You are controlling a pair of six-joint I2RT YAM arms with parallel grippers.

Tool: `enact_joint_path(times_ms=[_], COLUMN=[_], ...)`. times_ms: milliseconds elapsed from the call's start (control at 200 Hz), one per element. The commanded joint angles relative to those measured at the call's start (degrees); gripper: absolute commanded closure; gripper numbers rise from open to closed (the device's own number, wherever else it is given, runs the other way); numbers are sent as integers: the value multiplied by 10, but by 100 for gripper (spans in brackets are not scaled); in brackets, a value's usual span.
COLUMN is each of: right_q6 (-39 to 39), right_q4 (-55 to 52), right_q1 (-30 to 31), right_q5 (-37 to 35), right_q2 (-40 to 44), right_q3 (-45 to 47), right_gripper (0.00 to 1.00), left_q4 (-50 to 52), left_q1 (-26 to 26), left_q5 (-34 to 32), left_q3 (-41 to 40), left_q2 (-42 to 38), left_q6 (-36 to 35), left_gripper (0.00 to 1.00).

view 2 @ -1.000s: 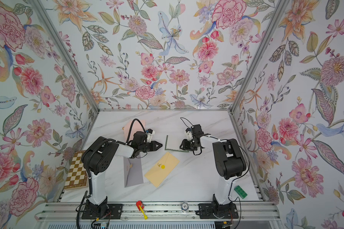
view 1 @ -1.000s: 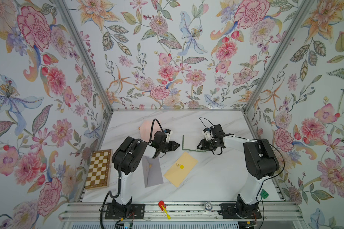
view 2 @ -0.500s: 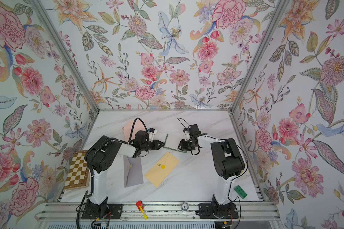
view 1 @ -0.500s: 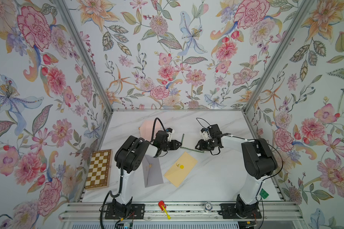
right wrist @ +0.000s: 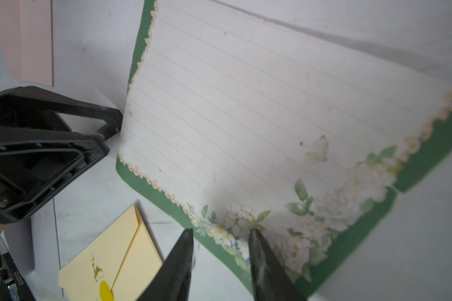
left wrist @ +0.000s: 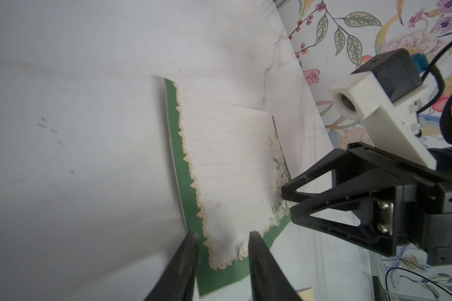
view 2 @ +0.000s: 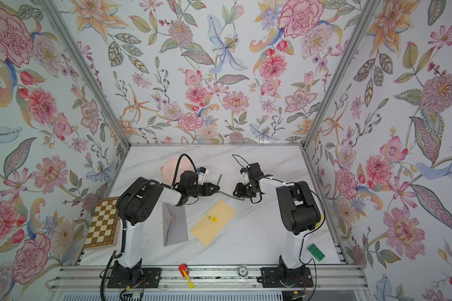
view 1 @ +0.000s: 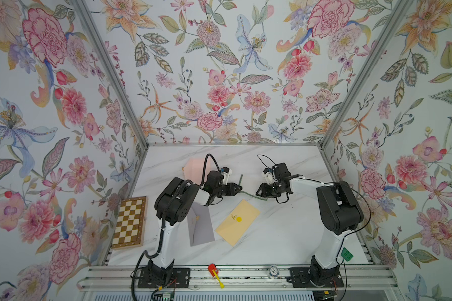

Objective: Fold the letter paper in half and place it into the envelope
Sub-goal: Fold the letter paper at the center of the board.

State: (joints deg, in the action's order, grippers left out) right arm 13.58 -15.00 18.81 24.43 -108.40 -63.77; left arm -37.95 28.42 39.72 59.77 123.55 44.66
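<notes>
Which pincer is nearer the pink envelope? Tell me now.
Left. The left pincer is close by the pink envelope, on its inner side; the right pincer is farther off, beyond the raised letter paper.

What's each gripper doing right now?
Left gripper: open, tips astride the paper corner.
Right gripper: open, tips at the paper's edge.

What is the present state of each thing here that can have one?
letter paper: printed side up on the table, outside every envelope; folded or not, I cannot tell.
yellow envelope: flat, flap closed.
grey envelope: flat, partly hidden by the left arm.
pink sheet: flat, partly hidden by the same arm.
left gripper: open, over the paper's corner.
right gripper: open, over the paper's flowered edge.
</notes>
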Motion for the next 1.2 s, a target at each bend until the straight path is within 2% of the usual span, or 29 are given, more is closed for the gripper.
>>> enact_joint_path(times_ms=[0, 530, 941, 1191], right_q6=[-15, -21, -23, -24], right_q4=[-34, -48, -54, -55], right_q1=[5, 5, 6, 6], right_q5=[-27, -40, -43, -43], right_q2=[-23, -33, -37, -34], right_q3=[-8, -15, -16, -13], right_gripper=[61, 61, 61, 61], left_q4=[29, -47, -107, -117], left_q1=[10, 24, 25, 23], left_q5=[1, 33, 36, 23], left_q3=[4, 21, 28, 20], left_q2=[28, 38, 53, 41], left_q6=[9, 63, 104, 103], left_gripper=[63, 61, 60, 60])
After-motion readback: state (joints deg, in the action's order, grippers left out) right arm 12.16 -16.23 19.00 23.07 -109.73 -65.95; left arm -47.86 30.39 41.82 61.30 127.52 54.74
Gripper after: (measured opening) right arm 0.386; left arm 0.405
